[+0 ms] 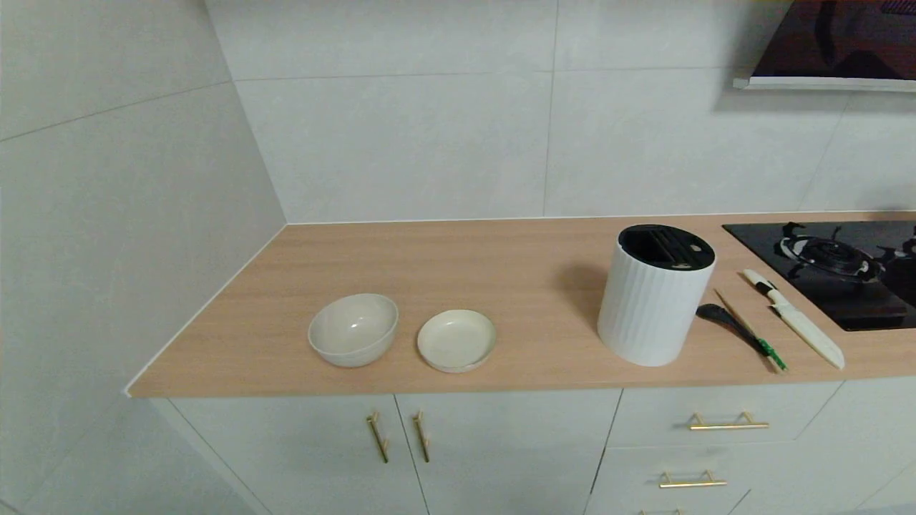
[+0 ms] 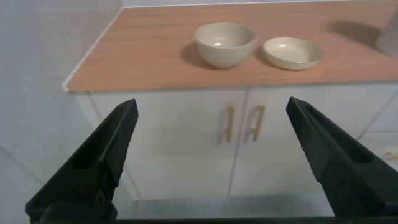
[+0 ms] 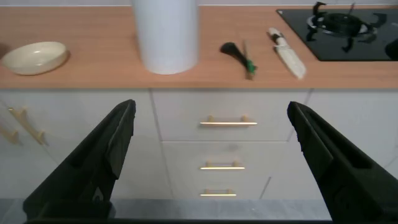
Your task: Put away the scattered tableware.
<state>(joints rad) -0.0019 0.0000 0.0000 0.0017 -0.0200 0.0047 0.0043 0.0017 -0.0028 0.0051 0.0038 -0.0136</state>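
A cream bowl and a shallow cream dish sit side by side near the front of the wooden counter. A white ribbed utensil holder with a black slotted top stands to their right. Beside it lie a black spoon, chopsticks with a green band and a white-handled knife. My left gripper is open, low in front of the cabinet, facing the bowl and dish. My right gripper is open before the drawers, below the holder, spoon and knife.
A black gas hob occupies the counter's far right, with a range hood above. Tiled walls close the counter at the back and left. Cabinet doors and drawers with brass handles run below the counter.
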